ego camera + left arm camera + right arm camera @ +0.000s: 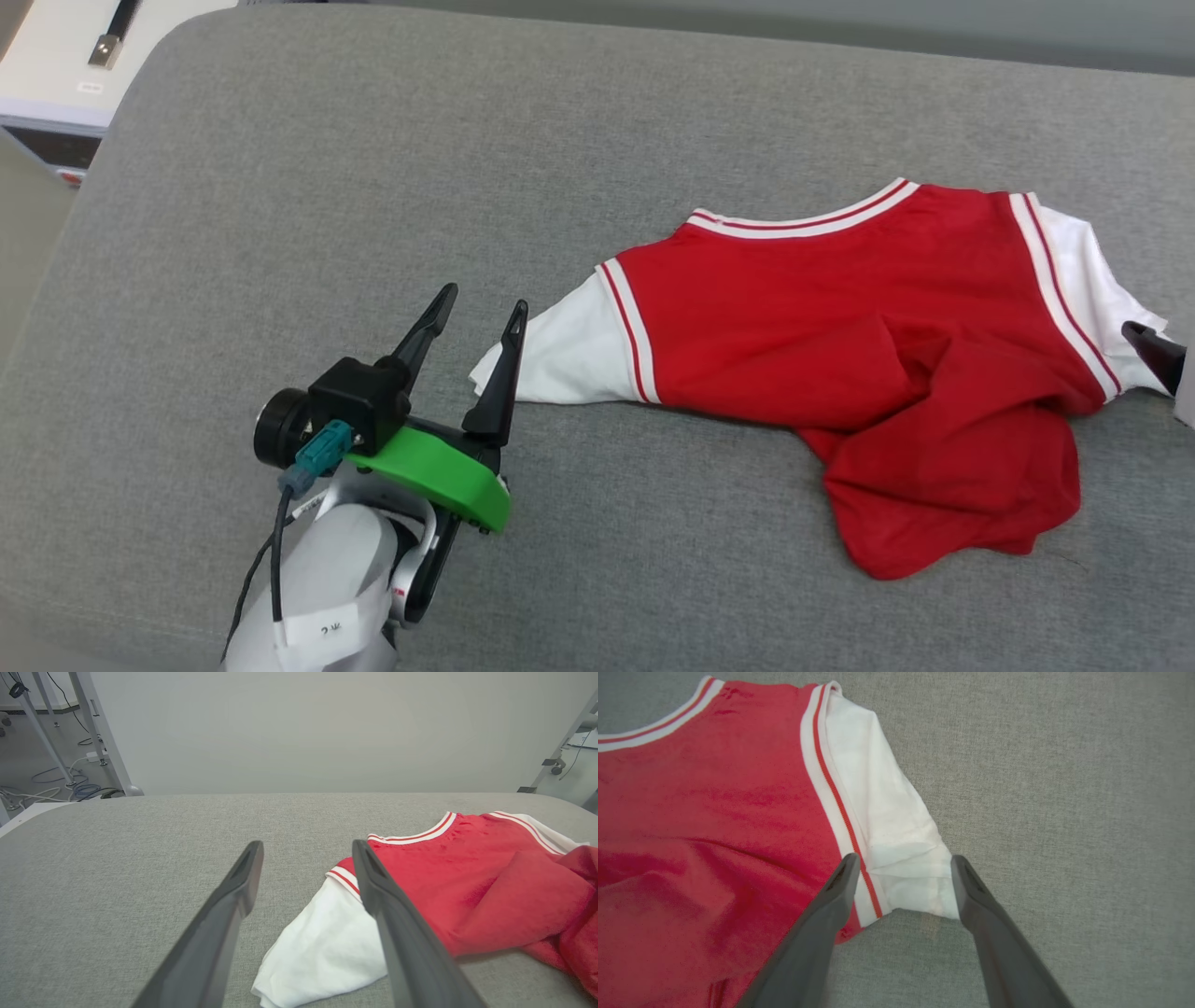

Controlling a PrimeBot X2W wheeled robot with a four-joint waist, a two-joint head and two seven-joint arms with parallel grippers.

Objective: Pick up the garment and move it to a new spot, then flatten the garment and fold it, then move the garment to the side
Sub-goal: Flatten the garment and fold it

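Grey cushion (280, 187) bears the rumpled garment (822, 308).

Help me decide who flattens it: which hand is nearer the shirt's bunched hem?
Right. The right hand is open at the sleeve beside the bunched hem; the left hand is open by the opposite sleeve, the shirt's whole width away.

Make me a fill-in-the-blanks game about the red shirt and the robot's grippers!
1. The garment has a red body, and its short sleeves are ____.
2. It lies on a soft padded surface whose colour is ____.
3. The left gripper holds nothing; it is ____.
4. The right gripper points at a white ____ of the garment.

Missing words: white; grey; open; sleeve.
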